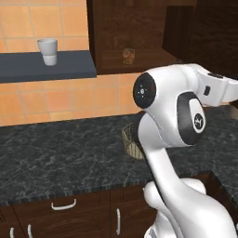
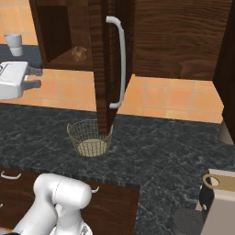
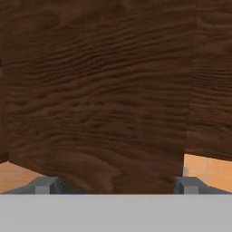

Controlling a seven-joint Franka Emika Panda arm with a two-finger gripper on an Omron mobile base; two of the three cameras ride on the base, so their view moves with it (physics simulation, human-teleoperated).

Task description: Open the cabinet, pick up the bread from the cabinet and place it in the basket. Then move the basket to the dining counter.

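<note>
Black speckled stone counter [image 2: 151, 151] carried the tan wire-mesh basket [image 2: 90, 138] — right base view caught the gripper [image 2: 33, 77], fingers spread, beside the dark wood cabinet's [image 2: 103, 69] swung-out door.

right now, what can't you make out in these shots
- Round tan wire-mesh basket: left base view, right half behind the white arm.
- Small brown bread roll: right base view, too small and blurred for detail.
- Dark wood cabinet door: hand view, edges cut off.
- Fingers: right base view, tips dark against the shelf.
</note>
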